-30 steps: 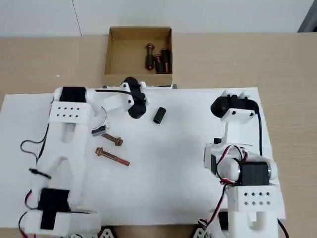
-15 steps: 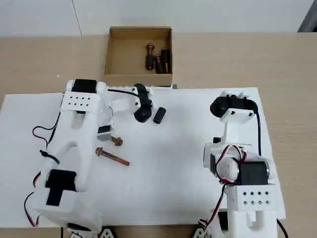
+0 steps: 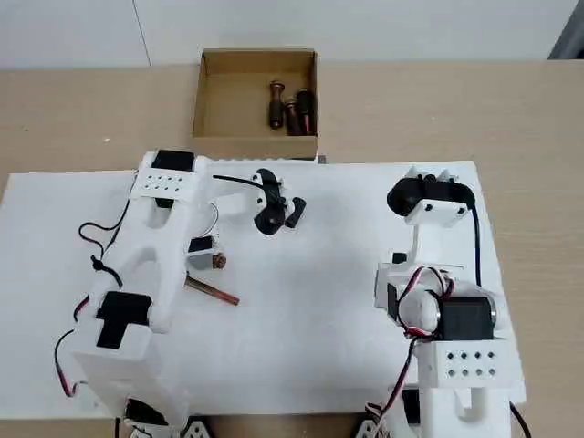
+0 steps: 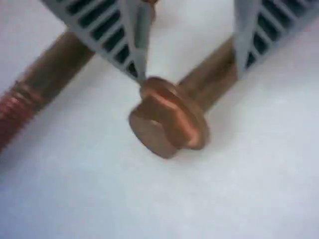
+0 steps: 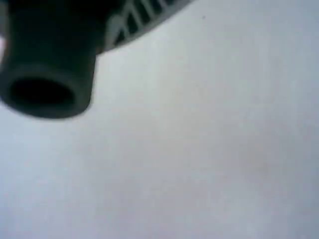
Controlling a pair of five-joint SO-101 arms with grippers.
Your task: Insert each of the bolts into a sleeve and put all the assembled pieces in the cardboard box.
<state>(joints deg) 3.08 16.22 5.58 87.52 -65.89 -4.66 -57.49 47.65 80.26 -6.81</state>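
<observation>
My left gripper [image 4: 189, 74] is open and low over the white sheet. Its two fingers stand on either side of the short copper bolt [image 4: 169, 124], just behind the head. In the high view that bolt [image 3: 218, 261] lies by the left gripper [image 3: 201, 247]. The long bolt [image 3: 217, 292] lies beside it, its head under the arm. A loose black sleeve [image 3: 294, 212] rests on the sheet. My right gripper [image 5: 75, 20] is shut on another black sleeve [image 5: 47, 74], its open bore facing the camera, above bare sheet. The cardboard box [image 3: 212, 100] holds assembled pieces [image 3: 292, 107].
The white sheet [image 3: 319, 347] covers the wooden table in front of the box. The left arm's black joint [image 3: 269, 215] hangs close to the loose sleeve. The right arm [image 3: 431, 205] stands folded at the sheet's right side.
The left arm's upper links swung right, toward the loose sleeve, while its gripper stayed by the short bolt. The arm now covers the long bolt's head. The right arm has not moved.
</observation>
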